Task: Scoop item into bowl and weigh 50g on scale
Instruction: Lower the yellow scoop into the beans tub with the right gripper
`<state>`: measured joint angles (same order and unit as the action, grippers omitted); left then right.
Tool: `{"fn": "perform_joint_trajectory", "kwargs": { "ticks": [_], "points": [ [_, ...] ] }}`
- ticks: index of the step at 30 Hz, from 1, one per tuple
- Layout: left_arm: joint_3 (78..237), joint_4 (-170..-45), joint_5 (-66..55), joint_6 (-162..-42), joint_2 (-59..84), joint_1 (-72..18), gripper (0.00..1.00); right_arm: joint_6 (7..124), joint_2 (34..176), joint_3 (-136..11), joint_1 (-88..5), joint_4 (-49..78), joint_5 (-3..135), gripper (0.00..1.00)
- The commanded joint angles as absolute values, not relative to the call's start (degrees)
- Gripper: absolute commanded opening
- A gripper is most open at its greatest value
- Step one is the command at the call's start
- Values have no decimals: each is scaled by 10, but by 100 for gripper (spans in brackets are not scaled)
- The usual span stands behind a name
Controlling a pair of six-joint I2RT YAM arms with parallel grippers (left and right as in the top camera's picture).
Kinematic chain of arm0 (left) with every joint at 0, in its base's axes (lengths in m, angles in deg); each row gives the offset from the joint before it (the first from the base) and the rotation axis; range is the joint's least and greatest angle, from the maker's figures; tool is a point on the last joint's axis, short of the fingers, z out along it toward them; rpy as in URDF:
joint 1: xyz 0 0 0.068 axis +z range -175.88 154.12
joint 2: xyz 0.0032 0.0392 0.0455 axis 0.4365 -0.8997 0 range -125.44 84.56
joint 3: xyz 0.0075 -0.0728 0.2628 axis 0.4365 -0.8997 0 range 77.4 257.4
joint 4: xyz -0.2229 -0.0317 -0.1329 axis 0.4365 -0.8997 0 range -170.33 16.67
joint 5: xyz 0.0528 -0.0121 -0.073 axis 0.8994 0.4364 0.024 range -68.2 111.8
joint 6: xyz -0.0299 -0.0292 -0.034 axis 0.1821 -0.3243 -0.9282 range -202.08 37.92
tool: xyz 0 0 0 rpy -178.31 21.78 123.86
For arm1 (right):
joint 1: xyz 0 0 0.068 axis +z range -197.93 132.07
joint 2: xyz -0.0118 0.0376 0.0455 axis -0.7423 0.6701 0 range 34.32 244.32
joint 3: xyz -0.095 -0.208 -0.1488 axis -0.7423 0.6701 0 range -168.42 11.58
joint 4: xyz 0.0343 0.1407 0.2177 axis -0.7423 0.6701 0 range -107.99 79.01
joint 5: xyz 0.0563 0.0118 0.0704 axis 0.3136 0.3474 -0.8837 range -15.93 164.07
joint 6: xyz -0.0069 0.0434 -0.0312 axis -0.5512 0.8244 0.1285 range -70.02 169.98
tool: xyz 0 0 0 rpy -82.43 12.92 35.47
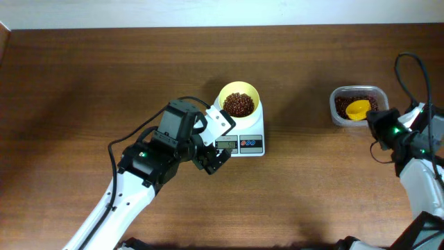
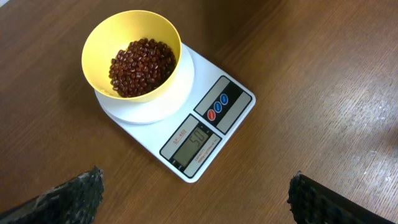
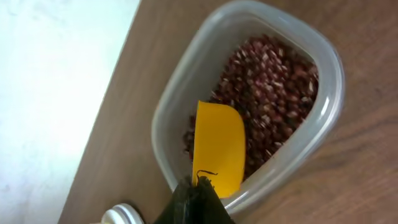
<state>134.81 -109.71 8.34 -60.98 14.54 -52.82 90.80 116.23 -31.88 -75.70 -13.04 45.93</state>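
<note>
Beans (image 2: 142, 67): heaped in the yellow bowl (image 2: 99, 37) on the scale (image 2: 245, 99), mid-bench (image 2: 323, 74). The display (image 2: 194, 142) appears to show the target weight, so weighing looks done. Left end effector (image 2: 199, 202): released wide, empty, beside the scale. Right end effector (image 3: 196, 202): clenched on the scoop (image 3: 217, 149), which lies in the container (image 3: 323, 62).

you have the bowl (image 1: 223, 97) sitting on the scale (image 1: 254, 133), with beans (image 1: 239, 105) in it. well to the right of it lies the container (image 1: 338, 112), with more beans and the scoop (image 1: 358, 109) in it.
</note>
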Motion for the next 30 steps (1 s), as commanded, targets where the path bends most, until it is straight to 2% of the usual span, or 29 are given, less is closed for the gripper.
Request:
{"fn": "perform_joint_trajectory", "kwargs": {
  "ticks": [1, 5, 7, 10, 12, 16, 18, 24, 30],
  "points": [
    [1347, -1096, 86, -601, 150, -530, 99, 912, 1154, -298, -756, -131, 467, 4],
    [1347, -1096, 86, -601, 150, -530, 99, 913, 1154, -297, -756, -111, 469, 4],
    [1347, -1096, 86, -601, 150, -530, 99, 914, 1154, -297, -756, -105, 469, 8],
    [1347, -1096, 86, -601, 150, -530, 99, 914, 1154, -297, -756, -105, 462, 44],
    [1347, -1096, 86, -601, 150, -530, 99, 914, 1154, -297, -756, -105, 462, 57],
    [1347, -1096, 86, -601, 150, -530, 99, 914, 1154, -297, -756, -105, 460, 65],
    [1347, -1096, 86, -601, 150, -530, 99, 914, 1154, -297, -756, -99, 458, 76],
    [1347, -1096, 86, -601, 150, -530, 99, 907, 1154, -297, -756, -65, 458, 99],
    [1347, -1096, 86, -601, 150, -530, 99, 825, 1153, -301, -756, -32, 458, 99]
  ]
}}
